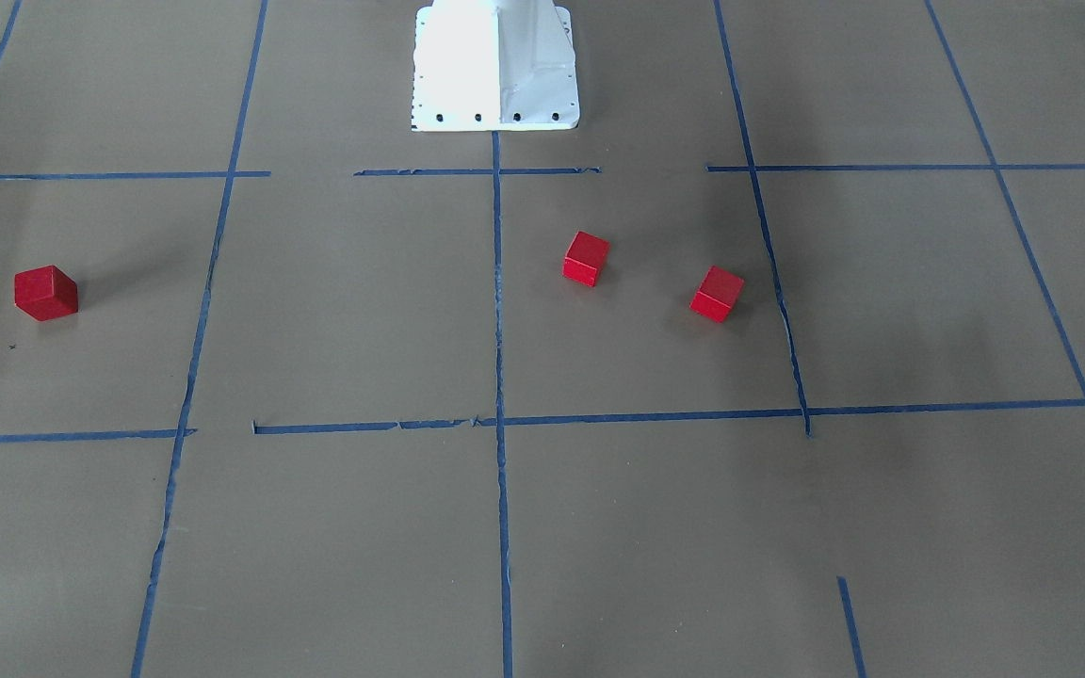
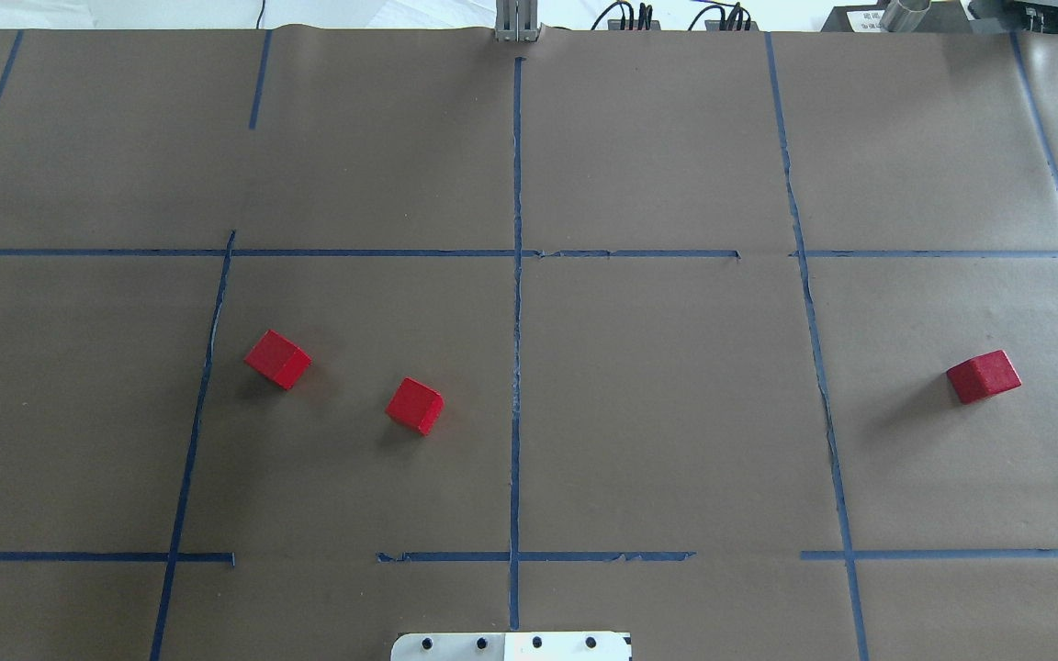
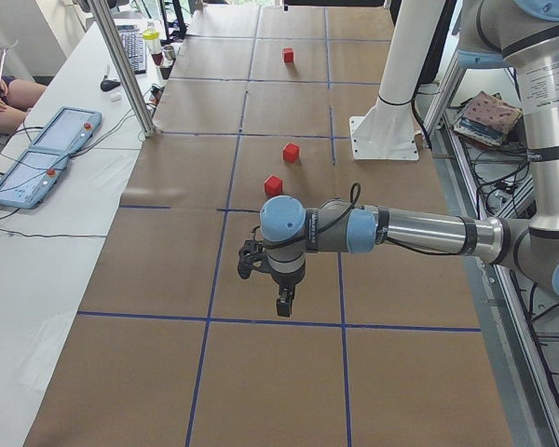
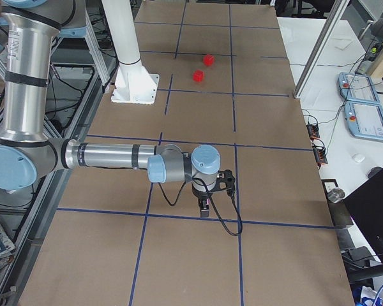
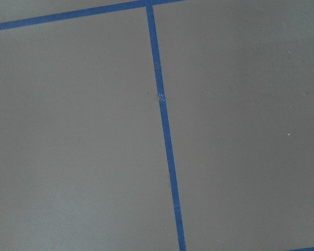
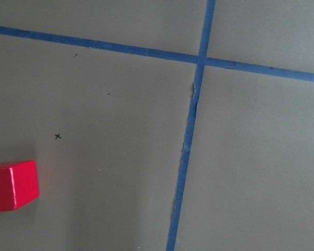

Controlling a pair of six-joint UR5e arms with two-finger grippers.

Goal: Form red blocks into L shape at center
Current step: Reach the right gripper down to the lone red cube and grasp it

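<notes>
Three blocks stand on the paper, none touching. Left block (image 2: pixel 277 359) and middle block (image 2: pixel 415 405) sit inside the centre (image 2: pixel 667 413), left of its tape line (image 2: pixel 517 330). Right block (image 2: pixel 984 376) lies one cell outside it.

Left gripper (image 3: pixel 284 303) hangs well apart from them; right gripper (image 4: pixel 205 207) hangs near the right block. I cannot tell whether either gripper's jaws are apart.

I judge the first pick pending. I descend vertically, turn the jaws to the block's skewed faces, and grip flat sides. Each block stands well off the base (image 2: pixel 511 645), leaving approach room all round.
</notes>
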